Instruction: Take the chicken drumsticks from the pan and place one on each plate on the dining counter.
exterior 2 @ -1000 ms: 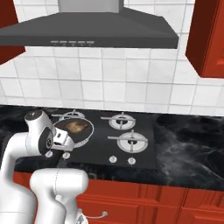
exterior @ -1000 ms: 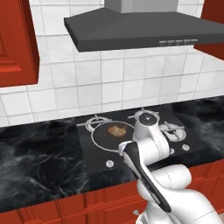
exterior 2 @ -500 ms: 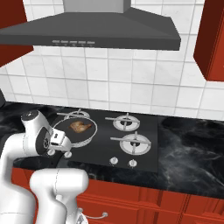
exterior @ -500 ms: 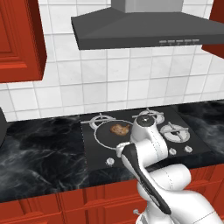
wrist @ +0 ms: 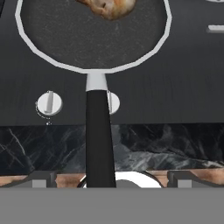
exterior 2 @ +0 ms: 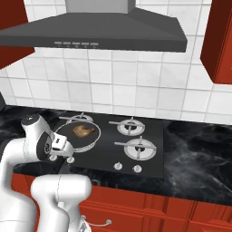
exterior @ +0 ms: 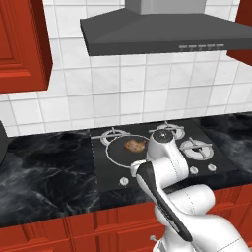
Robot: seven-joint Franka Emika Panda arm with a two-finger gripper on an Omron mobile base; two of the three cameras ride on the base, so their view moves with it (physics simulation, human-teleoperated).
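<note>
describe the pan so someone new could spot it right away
Under the grey hood, find the black hob set in the marble counter. The pan sits on its front left burner, handle toward the robot. No other burner carries anything; browned chicken lies inside.

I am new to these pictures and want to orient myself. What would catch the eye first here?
First the golden-brown chicken drumsticks in the dark pan, on the front left burner of the black stove. The pan's long black handle points toward the robot, over the stove's front edge. Above hangs a wide grey range hood, against white tiles, with red cabinets at the sides.
</note>
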